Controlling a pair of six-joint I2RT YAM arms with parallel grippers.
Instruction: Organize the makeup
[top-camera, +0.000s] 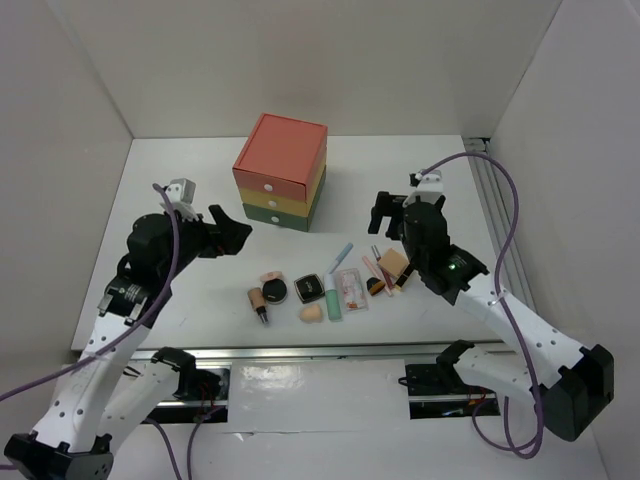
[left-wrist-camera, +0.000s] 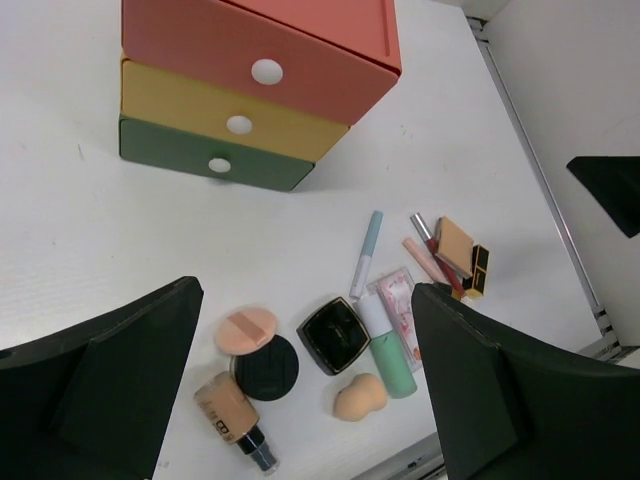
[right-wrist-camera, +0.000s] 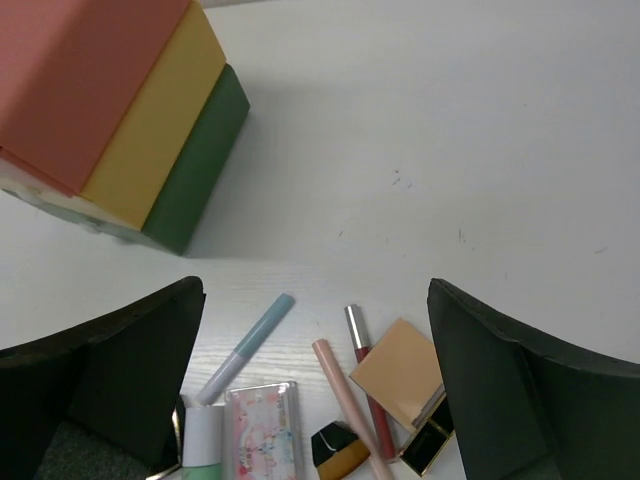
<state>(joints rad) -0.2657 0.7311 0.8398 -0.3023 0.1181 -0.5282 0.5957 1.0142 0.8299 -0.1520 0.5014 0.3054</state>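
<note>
The makeup lies in a loose cluster near the table's front. It holds a tan bottle (left-wrist-camera: 226, 408), round black compact (left-wrist-camera: 266, 367) with a peach puff (left-wrist-camera: 246, 329), square black compact (left-wrist-camera: 334, 335), beige sponge (left-wrist-camera: 360, 398), mint-green tube (left-wrist-camera: 385, 350), pink sachet (left-wrist-camera: 400, 305), blue pencil (right-wrist-camera: 245, 348), pink pencil (right-wrist-camera: 345, 395), red gloss (right-wrist-camera: 365, 370) and tan square compact (right-wrist-camera: 400, 372). My left gripper (top-camera: 235, 228) is open and empty, above and left of the cluster (left-wrist-camera: 305, 300). My right gripper (top-camera: 392, 215) is open and empty, above its right end (right-wrist-camera: 315, 295).
The red-yellow-green drawer box (top-camera: 280, 172) stands behind the makeup at mid-table with all drawers shut; its knobs show in the left wrist view (left-wrist-camera: 250, 70). White walls close the table at back and sides. A metal rail (top-camera: 495, 215) runs along the right edge.
</note>
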